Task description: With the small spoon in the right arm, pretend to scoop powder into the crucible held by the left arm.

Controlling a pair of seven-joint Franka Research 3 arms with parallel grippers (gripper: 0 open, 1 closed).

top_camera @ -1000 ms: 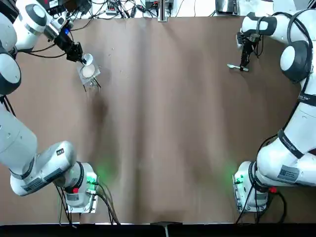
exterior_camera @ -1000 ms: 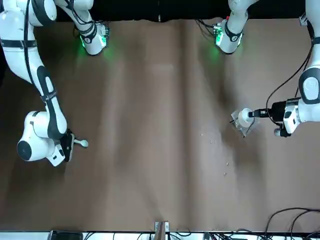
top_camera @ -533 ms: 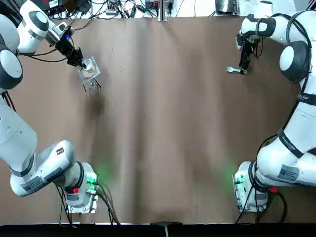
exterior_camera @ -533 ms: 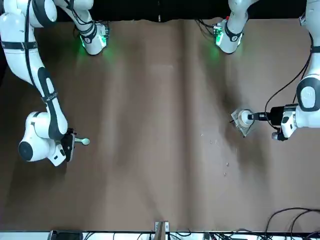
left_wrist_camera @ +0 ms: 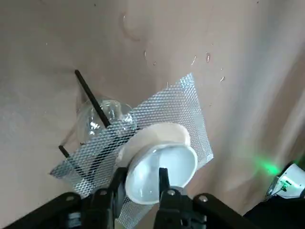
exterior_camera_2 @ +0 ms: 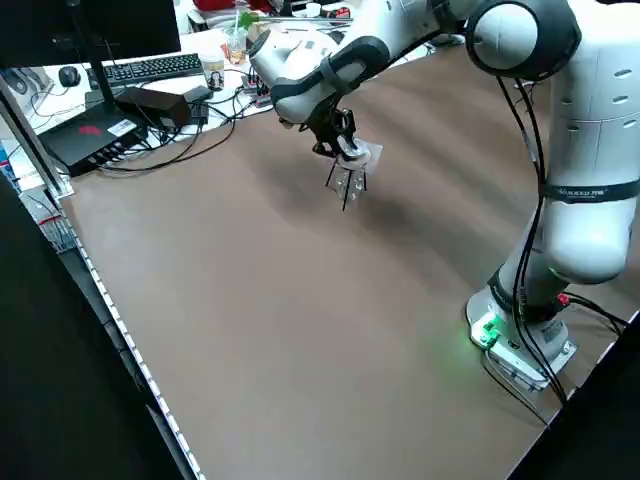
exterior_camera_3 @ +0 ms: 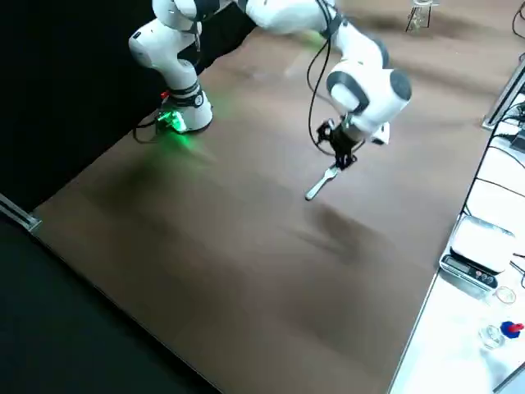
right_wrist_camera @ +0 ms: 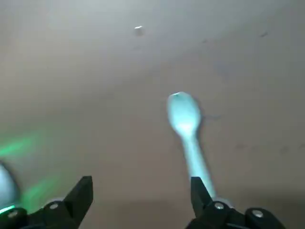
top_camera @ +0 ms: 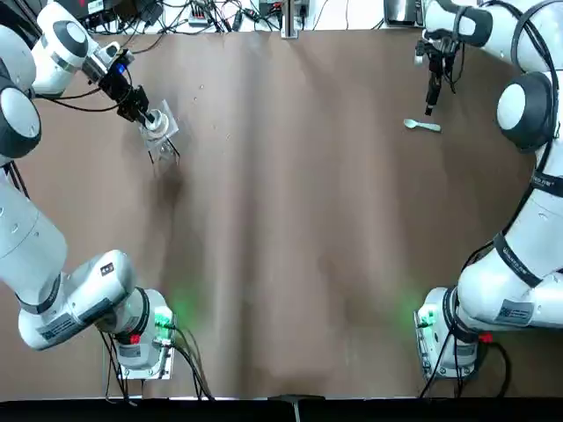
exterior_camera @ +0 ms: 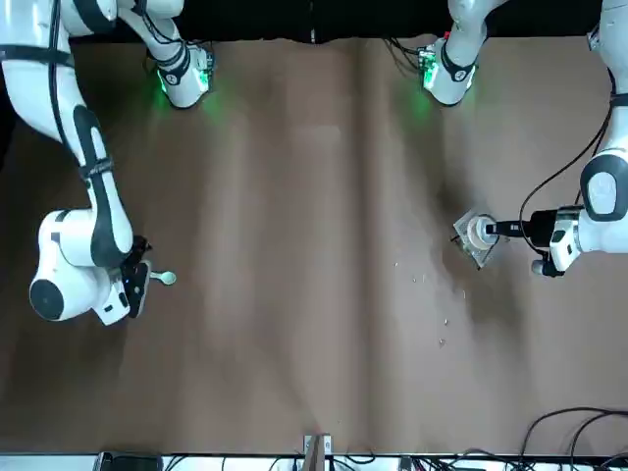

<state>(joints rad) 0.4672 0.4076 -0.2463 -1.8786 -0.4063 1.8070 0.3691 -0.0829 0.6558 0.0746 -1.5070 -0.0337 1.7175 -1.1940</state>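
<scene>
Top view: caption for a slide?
The left gripper stands open at the crucible; the right gripper hangs open over the spoon.

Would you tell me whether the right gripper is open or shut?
Open: the right gripper shows fingers wide apart, the small spoon lying free.

— Where's your left gripper (exterior_camera_2: pixel 342 137)?
— Far across your table (exterior_camera_2: pixel 250 300), its tips at the white cup (exterior_camera_2: pixel 354 152) over the wire stand (exterior_camera_2: pixel 346 178). A green light (exterior_camera_2: pixel 488 329) glows at the arm's base.

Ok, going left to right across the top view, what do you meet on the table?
left hand, open → crucible → small spoon, lying loose on the table. The right hand hangs open over the spoon, so I leave it unplaced.
</scene>
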